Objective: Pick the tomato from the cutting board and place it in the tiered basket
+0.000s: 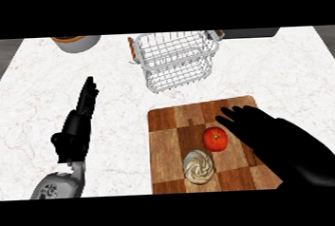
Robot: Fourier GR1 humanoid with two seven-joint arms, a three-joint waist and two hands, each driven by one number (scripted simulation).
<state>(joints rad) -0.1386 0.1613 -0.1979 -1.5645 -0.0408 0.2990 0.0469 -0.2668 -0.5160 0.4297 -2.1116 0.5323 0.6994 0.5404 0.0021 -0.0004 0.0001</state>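
Note:
A red tomato [215, 138] lies near the middle of the wooden cutting board [172, 124]. My right hand [269, 135] hovers over the board's right side, just right of the tomato, fingers straight and open, holding nothing. The white wire tiered basket [175, 57] stands behind the board at the counter's back, with nothing showing inside it. My left hand [78, 119] rests open at the left over the bare counter, fingers pointing away.
A pale garlic bulb [199, 167] lies on the board in front of the tomato. A grey pot with an orange rim [77, 43] stands at the back left. A dark object [249, 33] sits at the back right.

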